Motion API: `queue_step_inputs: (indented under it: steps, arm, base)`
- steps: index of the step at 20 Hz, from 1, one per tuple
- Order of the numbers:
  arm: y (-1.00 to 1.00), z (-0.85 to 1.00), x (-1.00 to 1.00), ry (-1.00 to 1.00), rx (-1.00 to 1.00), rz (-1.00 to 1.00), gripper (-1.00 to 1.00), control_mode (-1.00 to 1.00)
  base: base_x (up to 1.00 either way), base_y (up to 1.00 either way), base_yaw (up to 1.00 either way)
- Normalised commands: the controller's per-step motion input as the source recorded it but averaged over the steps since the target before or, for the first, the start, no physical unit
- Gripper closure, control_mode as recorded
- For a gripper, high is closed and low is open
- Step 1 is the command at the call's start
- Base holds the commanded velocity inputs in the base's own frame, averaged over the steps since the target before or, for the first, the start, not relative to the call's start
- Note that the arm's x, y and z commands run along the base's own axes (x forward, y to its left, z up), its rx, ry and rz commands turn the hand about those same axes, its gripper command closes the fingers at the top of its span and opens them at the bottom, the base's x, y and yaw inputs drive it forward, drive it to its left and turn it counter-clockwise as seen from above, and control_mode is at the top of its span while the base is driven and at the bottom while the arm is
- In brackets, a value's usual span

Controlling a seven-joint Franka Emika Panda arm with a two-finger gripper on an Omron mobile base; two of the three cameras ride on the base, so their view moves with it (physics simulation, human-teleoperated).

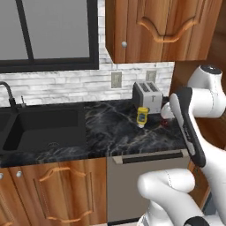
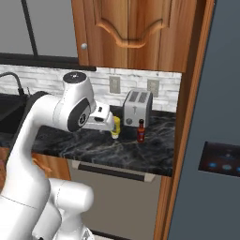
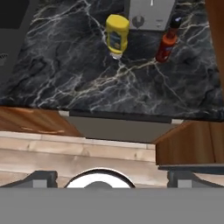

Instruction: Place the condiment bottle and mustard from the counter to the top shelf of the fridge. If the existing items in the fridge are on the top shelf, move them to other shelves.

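The yellow mustard [image 3: 117, 36] stands cap-down on the black marble counter [image 3: 65, 65], just in front of a toaster. It also shows as mustard [image 1: 142, 116] and mustard [image 2: 116, 127], partly behind my hand. The dark-red condiment bottle [image 3: 166, 43] stands upright to its right, also seen as condiment bottle [image 2: 140, 131]. My gripper [image 3: 113, 177] hangs open above the counter's front edge, short of both bottles, with nothing between its fingertips [image 3: 43, 177]. The fridge [image 2: 220, 117] stands at the right with its door face and touch panel toward me. Its top shelf and existing items are hidden.
A silver toaster [image 1: 147, 95] sits against the brick wall behind the bottles. A black sink [image 1: 44, 126] with a faucet [image 1: 6, 92] lies at the left. A dishwasher front [image 1: 145, 176] sits under the counter, wooden cabinets [image 2: 136, 33] hang above.
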Motion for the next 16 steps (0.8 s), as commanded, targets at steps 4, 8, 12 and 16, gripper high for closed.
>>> queue_step_inputs:
  steps: [4, 8, 12, 16]
  arm:
    - [0.00, -0.29, 1.00, 0.00, -0.01, 0.00, -1.00, -1.00]
    - [0.00, -0.26, 1.00, 0.01, -0.06, 0.01, -1.00, -1.00]
    - [-0.08, -0.11, 0.58, 0.01, 0.00, 0.25, -1.00, -1.00]
    - [-0.06, -0.02, 0.44, 0.05, 0.00, 0.30, -1.00, -1.00]
  base:
    - [0.00, 0.00, 0.00]
    - [0.00, 0.00, 0.00]
    - [0.00, 0.00, 0.00]
    - [0.00, 0.00, 0.00]
